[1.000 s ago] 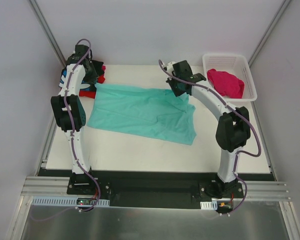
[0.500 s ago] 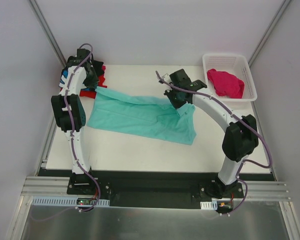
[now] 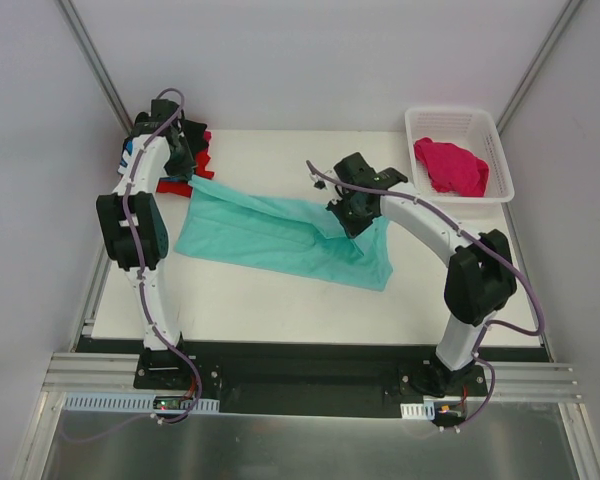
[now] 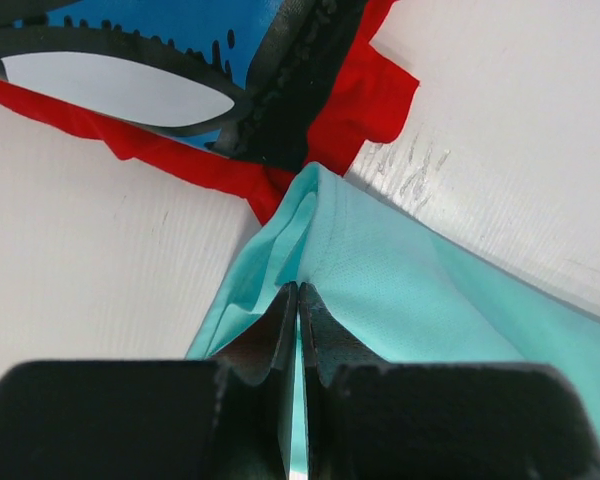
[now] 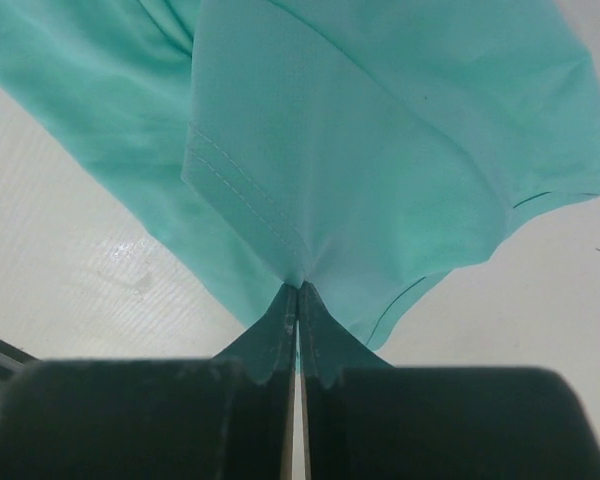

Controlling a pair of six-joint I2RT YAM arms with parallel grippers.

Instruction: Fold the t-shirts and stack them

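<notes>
Magenta t-shirt [image 3: 452,166] inside white basket [image 3: 499,152]

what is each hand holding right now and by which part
Both hold the mint-teal t-shirt. The left hand pinches its far left corner; the right hand pinches a stitched hem at its far right end.

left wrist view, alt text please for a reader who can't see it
The left end effector, seen from just behind its closed fingers, pinches a corner of the mint-teal t-shirt, which trails off to the right over the white table. Just beyond that corner lie a red t-shirt and, on top of it, a black t-shirt with a blue and white print.
</notes>
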